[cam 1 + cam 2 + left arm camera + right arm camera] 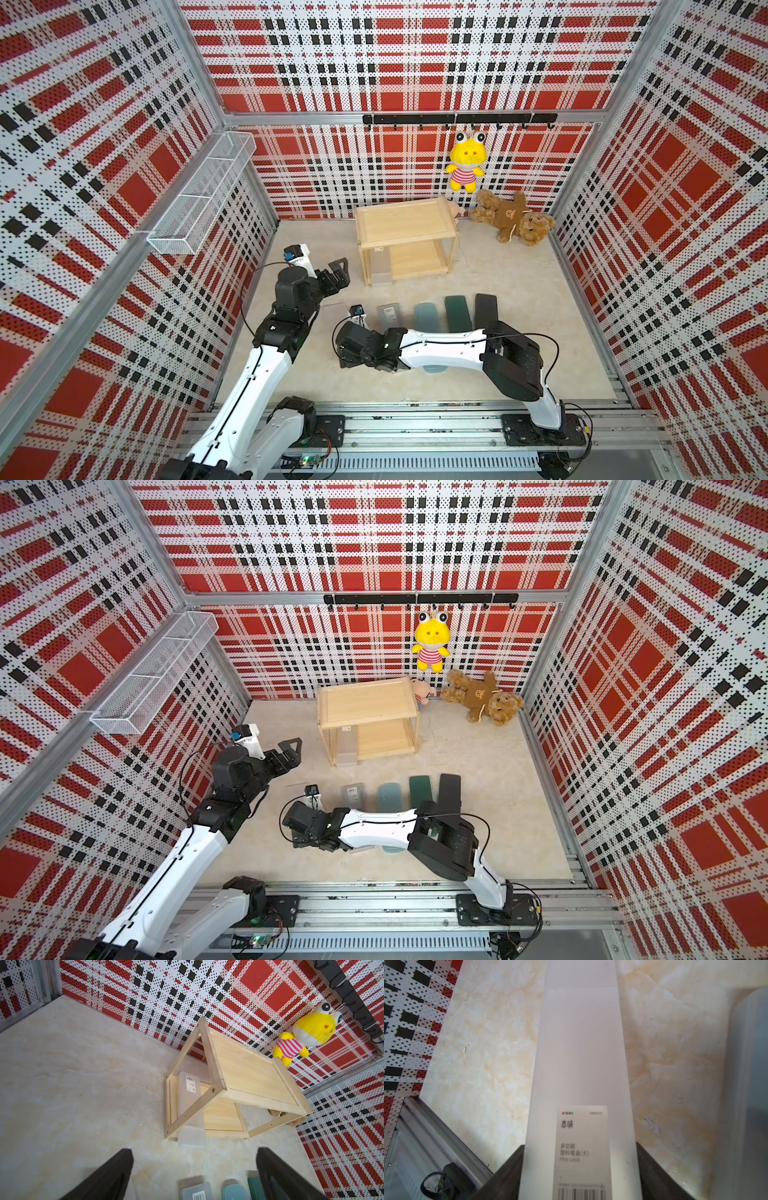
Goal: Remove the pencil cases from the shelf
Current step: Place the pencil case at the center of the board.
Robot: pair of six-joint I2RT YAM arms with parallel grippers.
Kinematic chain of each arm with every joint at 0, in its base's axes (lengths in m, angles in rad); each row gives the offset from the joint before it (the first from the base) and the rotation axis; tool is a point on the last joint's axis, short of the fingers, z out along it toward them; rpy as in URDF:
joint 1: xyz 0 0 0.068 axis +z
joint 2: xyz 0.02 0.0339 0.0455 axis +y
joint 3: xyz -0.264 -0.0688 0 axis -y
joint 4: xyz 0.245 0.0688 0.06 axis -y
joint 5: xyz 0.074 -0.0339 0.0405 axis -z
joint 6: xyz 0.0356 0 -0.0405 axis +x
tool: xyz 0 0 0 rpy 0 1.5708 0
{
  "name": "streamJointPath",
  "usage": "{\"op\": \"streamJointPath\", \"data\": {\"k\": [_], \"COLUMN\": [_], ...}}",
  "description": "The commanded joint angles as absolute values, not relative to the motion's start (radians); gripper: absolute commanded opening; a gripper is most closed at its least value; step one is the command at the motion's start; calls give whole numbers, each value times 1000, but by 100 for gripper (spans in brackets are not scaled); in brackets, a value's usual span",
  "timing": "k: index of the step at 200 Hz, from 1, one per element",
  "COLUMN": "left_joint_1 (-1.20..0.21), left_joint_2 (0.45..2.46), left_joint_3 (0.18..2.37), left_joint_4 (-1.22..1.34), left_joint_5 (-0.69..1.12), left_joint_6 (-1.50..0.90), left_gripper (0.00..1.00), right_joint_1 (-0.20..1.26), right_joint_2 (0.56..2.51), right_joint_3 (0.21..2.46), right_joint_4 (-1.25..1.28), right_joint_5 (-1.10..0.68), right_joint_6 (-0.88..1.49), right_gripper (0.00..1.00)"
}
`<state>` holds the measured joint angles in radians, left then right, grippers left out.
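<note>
The pale wooden shelf stands at the back. One frosted pencil case lies on its lower board and sticks out over the front edge. On the floor in a row lie a labelled frosted case, a teal-blue case, a dark green case and a black case. My right gripper is shut on another frosted pencil case at its labelled end, low over the floor left of that row. My left gripper hangs open and empty in front of the shelf.
A white wire basket hangs on the left wall. A yellow plush frog hangs from the black hook rail. A brown teddy bear lies right of the shelf, and a pink plush sits behind it.
</note>
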<state>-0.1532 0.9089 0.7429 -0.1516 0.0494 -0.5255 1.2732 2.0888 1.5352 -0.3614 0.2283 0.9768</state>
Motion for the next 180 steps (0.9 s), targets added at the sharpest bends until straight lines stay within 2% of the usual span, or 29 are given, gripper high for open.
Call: {"op": "streamJointPath", "data": {"k": [1, 39, 56, 67, 87, 96, 148, 180], "left_joint_1": [-145, -143, -143, -143, -141, -141, -141, -142], "left_joint_2": [915, 910, 901, 898, 898, 898, 900, 883], "left_joint_3": [729, 714, 712, 712, 711, 709, 698, 678], "left_joint_4": [-156, -147, -147, -147, -147, -147, -131, -129], "left_joint_5": [64, 78, 78, 77, 78, 76, 73, 58], "left_joint_6": [-506, -517, -519, -518, -516, -516, -527, -543], "left_gripper": [99, 99, 99, 99, 99, 99, 99, 99], "right_joint_1": [1273, 1297, 1299, 1299, 1299, 1299, 1299, 1299], "right_joint_2": [2063, 2051, 2063, 2075, 2097, 2099, 2048, 1928], "right_joint_3": [1493, 1499, 1509, 1523, 1553, 1558, 1530, 1534], "right_joint_4": [-506, -564, -561, -563, -577, -575, -540, -535], "right_joint_5": [265, 309, 300, 286, 278, 276, 301, 409], "right_joint_6": [1057, 1091, 1085, 1078, 1063, 1054, 1012, 901], "right_gripper": [50, 50, 53, 61, 84, 90, 98, 100]}}
